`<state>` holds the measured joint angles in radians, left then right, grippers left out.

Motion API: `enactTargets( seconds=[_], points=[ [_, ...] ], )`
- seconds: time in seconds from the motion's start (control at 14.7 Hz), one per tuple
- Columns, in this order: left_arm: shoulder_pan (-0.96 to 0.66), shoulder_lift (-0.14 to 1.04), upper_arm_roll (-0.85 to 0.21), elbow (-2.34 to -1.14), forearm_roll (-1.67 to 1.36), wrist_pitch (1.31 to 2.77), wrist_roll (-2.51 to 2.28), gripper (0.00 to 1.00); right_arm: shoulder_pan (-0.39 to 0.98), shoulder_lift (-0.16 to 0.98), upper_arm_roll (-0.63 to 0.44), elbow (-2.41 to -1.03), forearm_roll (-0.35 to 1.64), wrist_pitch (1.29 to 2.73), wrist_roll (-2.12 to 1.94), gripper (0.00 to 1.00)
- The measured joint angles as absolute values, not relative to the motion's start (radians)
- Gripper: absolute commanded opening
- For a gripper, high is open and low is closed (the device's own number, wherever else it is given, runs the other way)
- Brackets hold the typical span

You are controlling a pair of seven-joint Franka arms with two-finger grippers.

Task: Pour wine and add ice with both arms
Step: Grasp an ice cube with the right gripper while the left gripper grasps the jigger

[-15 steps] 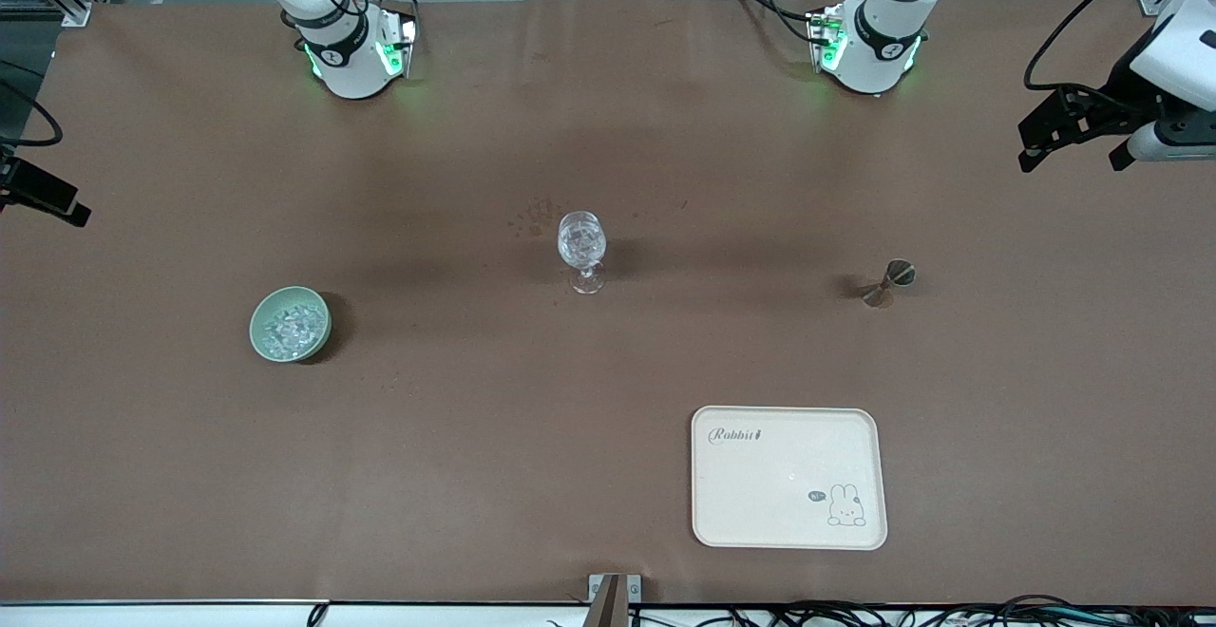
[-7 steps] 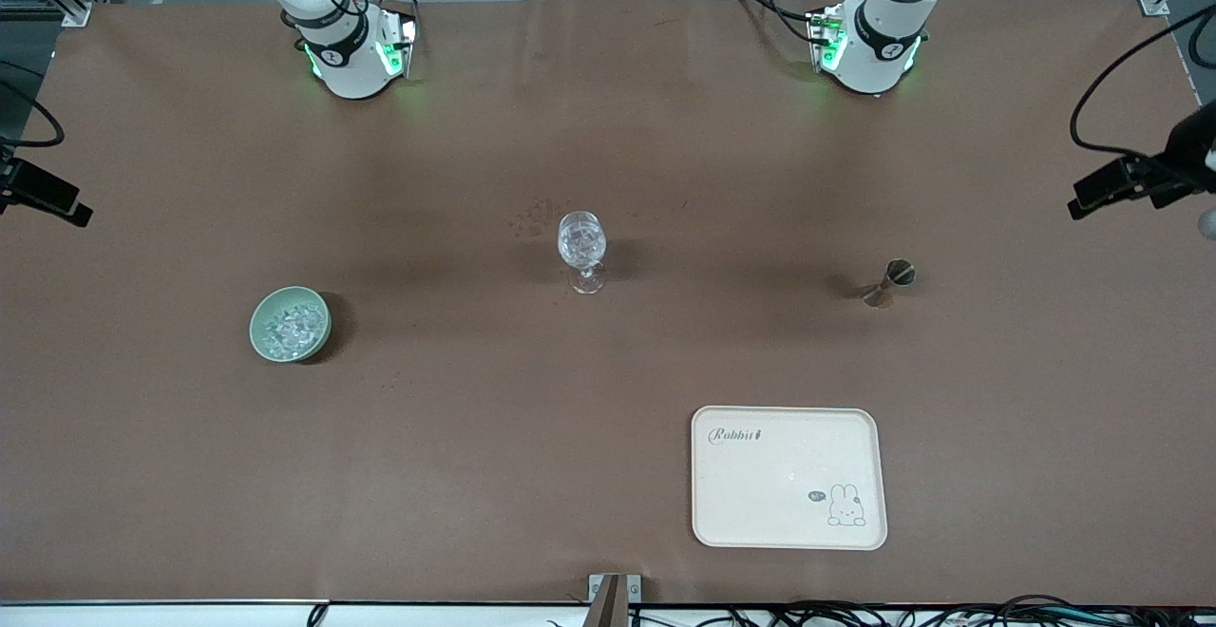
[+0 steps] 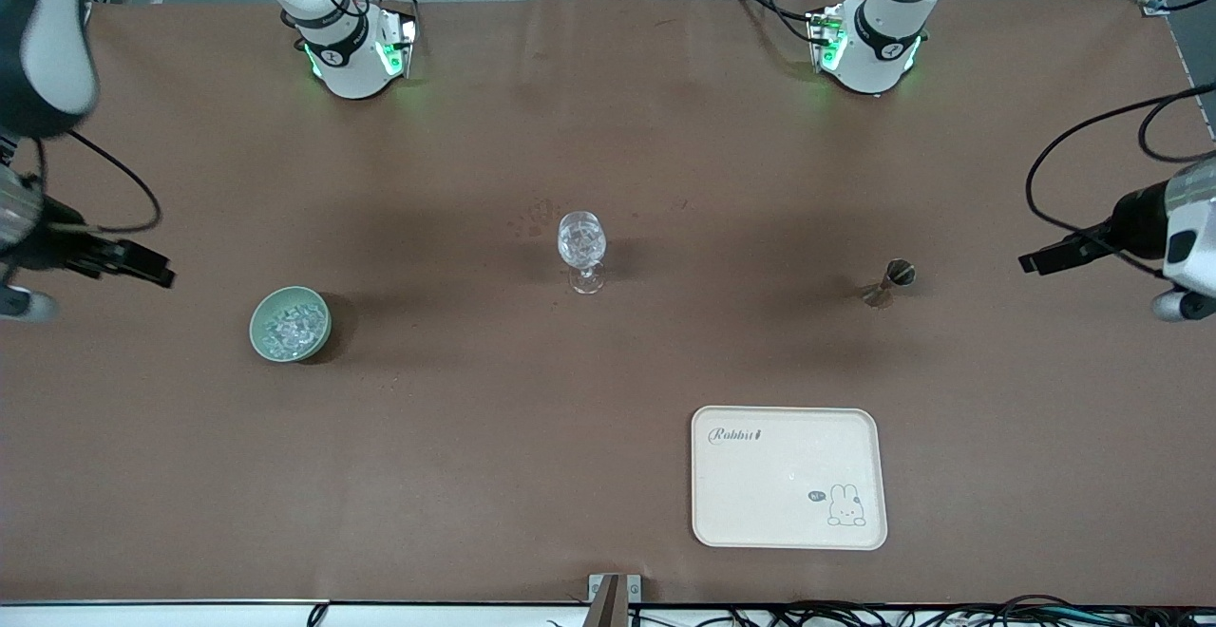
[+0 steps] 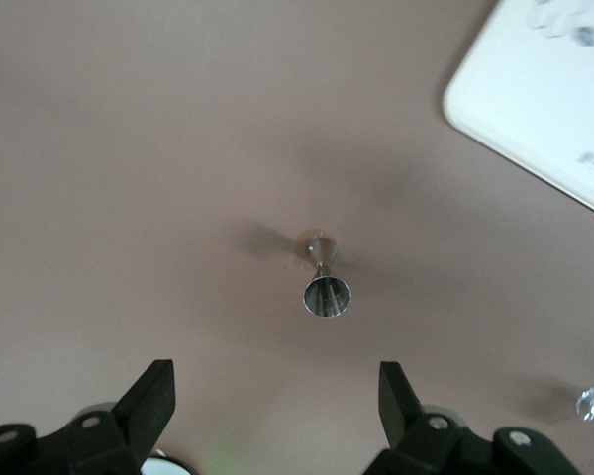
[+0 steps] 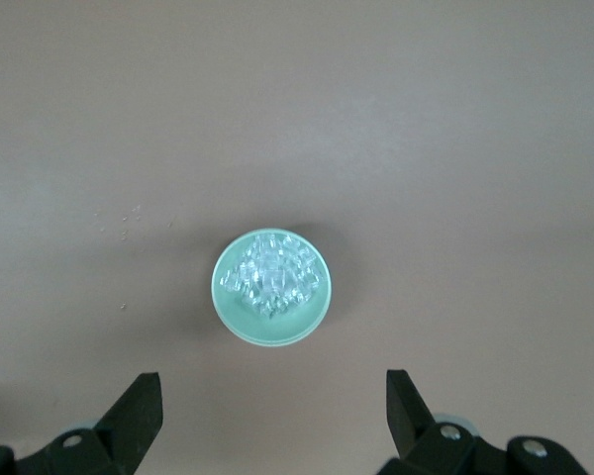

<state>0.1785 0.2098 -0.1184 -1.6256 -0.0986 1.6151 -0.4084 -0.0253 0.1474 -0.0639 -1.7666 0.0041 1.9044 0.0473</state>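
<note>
The silvery jigger (image 3: 888, 283) stands upright on the brown table toward the left arm's end; it also shows in the left wrist view (image 4: 325, 282). The pale green bowl (image 3: 290, 323) with ice cubes (image 3: 288, 329) sits toward the right arm's end, and the right wrist view shows the bowl (image 5: 240, 319) and the ice (image 5: 273, 275). The clear stemmed glass (image 3: 581, 249) stands mid-table. My left gripper (image 3: 1040, 261) (image 4: 273, 381) is open and empty over the table short of the jigger. My right gripper (image 3: 142, 271) (image 5: 272, 381) is open and empty over the table short of the bowl.
A cream tray (image 3: 788, 513) with a rabbit print lies nearer to the front camera than the jigger; its corner shows in the left wrist view (image 4: 535, 99). Black cables hang from both arms. The arm bases stand along the table's back edge.
Both arms have swung in over the table. The left gripper has come lower, still well above the jigger. The right gripper has moved in toward the bowl.
</note>
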Motion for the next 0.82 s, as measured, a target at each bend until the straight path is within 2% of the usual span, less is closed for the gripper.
enactTargets(
  seconds=[0.14, 0.27, 0.48, 0.61, 0.82],
  points=[
    [0.194, 0.278, -0.117, -1.629, -0.129, 1.612, -0.509, 0.93, -0.020, 0.194, -0.063, -1.835, 0.004, 2.016, 0.039, 1.00],
    [0.249, 0.366, -0.116, -1.632, -0.234, 1.611, -0.536, 0.89, -0.014, 0.237, -0.063, -1.882, 0.004, 2.101, 0.031, 1.00],
    [0.333, 0.500, -0.114, -1.633, -0.377, 1.611, -0.537, 0.90, 0.002, 0.298, -0.062, -1.933, 0.004, 2.207, 0.029, 1.00],
    [0.368, 0.582, -0.115, -1.633, -0.456, 1.611, -0.535, 0.89, 0.008, 0.337, -0.062, -1.965, 0.004, 2.268, 0.023, 0.93],
    [0.381, 0.675, -0.116, -1.637, -0.560, 1.610, -0.533, 0.88, 0.008, 0.386, -0.062, -1.980, 0.004, 2.308, 0.007, 0.78]
  ],
)
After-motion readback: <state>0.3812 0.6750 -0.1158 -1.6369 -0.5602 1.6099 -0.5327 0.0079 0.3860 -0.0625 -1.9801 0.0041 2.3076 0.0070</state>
